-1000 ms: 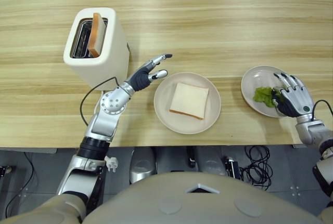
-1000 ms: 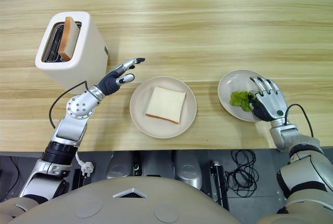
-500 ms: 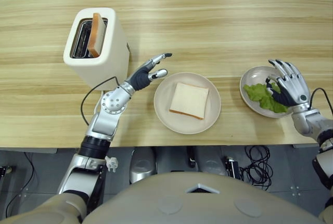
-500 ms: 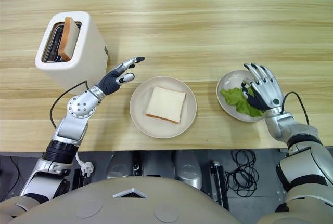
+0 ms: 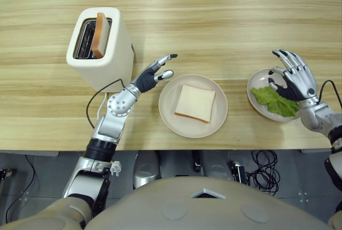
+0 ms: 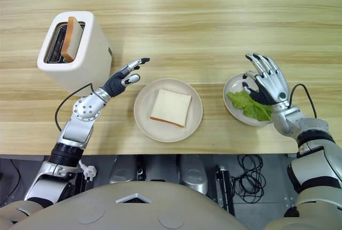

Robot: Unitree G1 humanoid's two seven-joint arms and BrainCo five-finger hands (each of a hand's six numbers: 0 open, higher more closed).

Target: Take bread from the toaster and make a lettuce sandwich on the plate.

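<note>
Nearest the front edge of a pale wooden desk [image 5: 224, 16], a round cream plate [image 5: 166, 107] held one white slice of bread [image 5: 195, 103], lying flat in its middle. To its right, well apart from it, a small dish [image 5: 260, 79] carried a leaf of green lettuce [image 5: 273, 101] spread over its near half.

The right hand [image 5: 294, 78] hovered over the far right side of that dish, fingers spread apart and gripping nothing, its palm facing the leaf. The left hand [image 5: 152, 75] rested between the plate and the toaster, fingers stretched out straight and apart, holding nothing.

Farthest back on the left stood a cream toaster [image 5: 107, 59] with a second slice [image 5: 99, 35], browned at the crust, standing upright in its slot.

The step in hand appeared to be picking up the lettuce. To do it well, the right hand would probably need to come down onto the leaf's thicker middle, close gently so the leaf does not tear, lift clear of the dish rim, then lay it flat and centred on the bread.
</note>
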